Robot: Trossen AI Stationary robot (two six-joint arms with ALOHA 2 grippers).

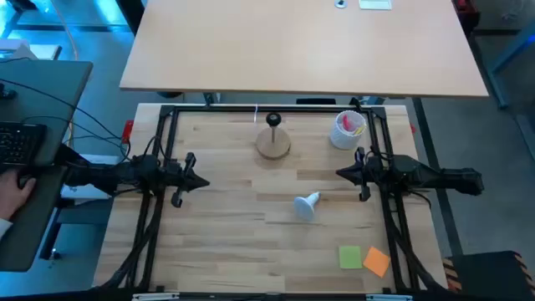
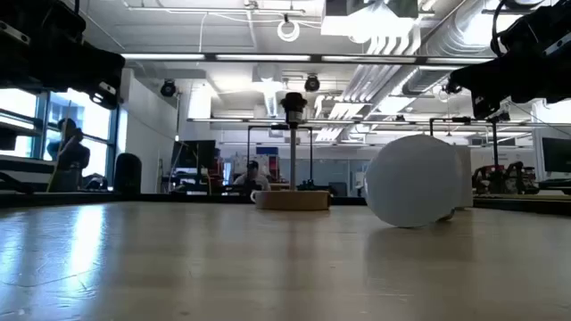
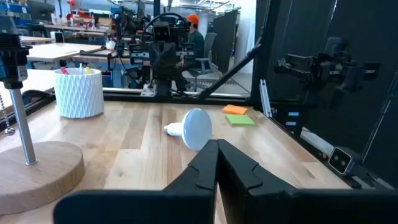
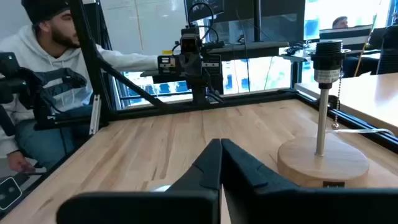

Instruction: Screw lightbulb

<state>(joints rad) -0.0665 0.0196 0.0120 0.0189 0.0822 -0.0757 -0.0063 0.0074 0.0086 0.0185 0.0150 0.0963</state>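
1. At the left edge of the desk [image 1: 217, 242], the left gripper [image 1: 197, 181] is held above the wooden surface; its fingers [image 3: 205, 169] are pressed together and nothing is held.
2. Behind the desk centre, a round wooden stand [image 1: 273, 144] with a black socket post [image 1: 273, 120] is placed upright.
3. In front of the stand and slightly to its right, the lightbulb [image 1: 307, 205] is laid on its side on the desk, well apart from both grippers.
4. At the back right, a white cup [image 1: 347, 130] with coloured contents is placed.
5. At the front right, a green note [image 1: 350, 257] and an orange note [image 1: 377, 262] are laid side by side.
6. At the right edge, the right gripper [image 1: 344, 173] is held above the desk, fingers [image 4: 214, 163] pressed together, empty.
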